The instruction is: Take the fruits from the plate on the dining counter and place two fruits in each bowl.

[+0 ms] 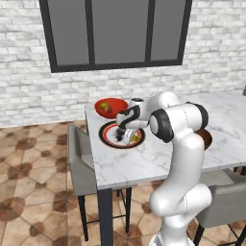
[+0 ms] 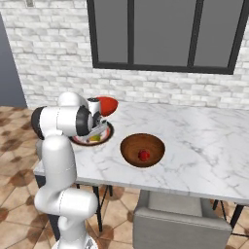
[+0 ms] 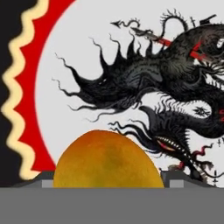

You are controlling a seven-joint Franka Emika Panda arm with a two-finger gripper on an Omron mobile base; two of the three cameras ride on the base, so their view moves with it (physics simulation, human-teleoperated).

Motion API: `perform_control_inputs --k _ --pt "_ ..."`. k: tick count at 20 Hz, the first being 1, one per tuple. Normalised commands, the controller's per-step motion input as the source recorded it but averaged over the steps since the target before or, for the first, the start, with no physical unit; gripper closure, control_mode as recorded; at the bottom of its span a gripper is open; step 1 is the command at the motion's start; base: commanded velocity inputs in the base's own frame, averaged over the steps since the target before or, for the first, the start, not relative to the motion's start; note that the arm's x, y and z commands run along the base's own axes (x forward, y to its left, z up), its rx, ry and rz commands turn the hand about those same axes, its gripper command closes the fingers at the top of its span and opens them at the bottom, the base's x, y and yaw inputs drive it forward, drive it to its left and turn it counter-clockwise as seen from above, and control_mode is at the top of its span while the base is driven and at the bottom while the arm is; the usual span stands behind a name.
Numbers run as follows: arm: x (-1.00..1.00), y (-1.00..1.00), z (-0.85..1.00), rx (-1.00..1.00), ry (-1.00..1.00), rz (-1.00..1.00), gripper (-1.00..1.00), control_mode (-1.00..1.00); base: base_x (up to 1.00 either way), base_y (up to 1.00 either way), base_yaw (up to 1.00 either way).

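- My hand (image 1: 126, 138) sits low over the flat round black-rimmed plate with a red ring and a dark dragon pattern on white (image 1: 106, 134), near the left end of the white marble table (image 1: 144, 163).
- The hand view puts a small round orange fruit (image 3: 108, 159) right between my finger tips (image 3: 40, 180), with the plate's white centre (image 3: 78, 52) behind it.
- I cannot tell if the fingers touch the fruit or clamp it; the tips are barely visible on either side of it, so they look spread at least as wide as the fruit.
- The glossy bright red bowl (image 1: 111, 107) stands just behind the plate with a yellow-green fruit (image 1: 106, 107) inside.
- The dark brown wooden-looking bowl (image 2: 142, 149) stands to the right of the plate and holds a small red fruit (image 2: 144, 155).
- So I judge each bowl is short one fruit.
- Risk: the fruit is round and smooth, so an off-centre squeeze can squirt it out forward across the plate.
- Risk: if I close too high on the curve, it slips down on lift and rolls off the plate toward the table edge, which is near.
- Risk: my hand is close to the plate, so pushing lower can scrape or shove it against the red bowl.
- Risk: in the left base view there seems to be more yellow-orange at the plate (image 1: 136, 139) beside my hand; too blurred to name, but a swing could knock it.
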Motion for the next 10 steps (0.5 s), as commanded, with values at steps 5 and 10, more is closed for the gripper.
perform_control_inputs --k 5,10 --pt "0.01 0.01 0.0 0.0 0.0 0.0 1.0 -1.0 0.0 0.0 0.0" --pt "-0.17 -0.15 0.47 0.0 -0.04 -0.02 1.0 -1.0 0.0 0.0 0.0"
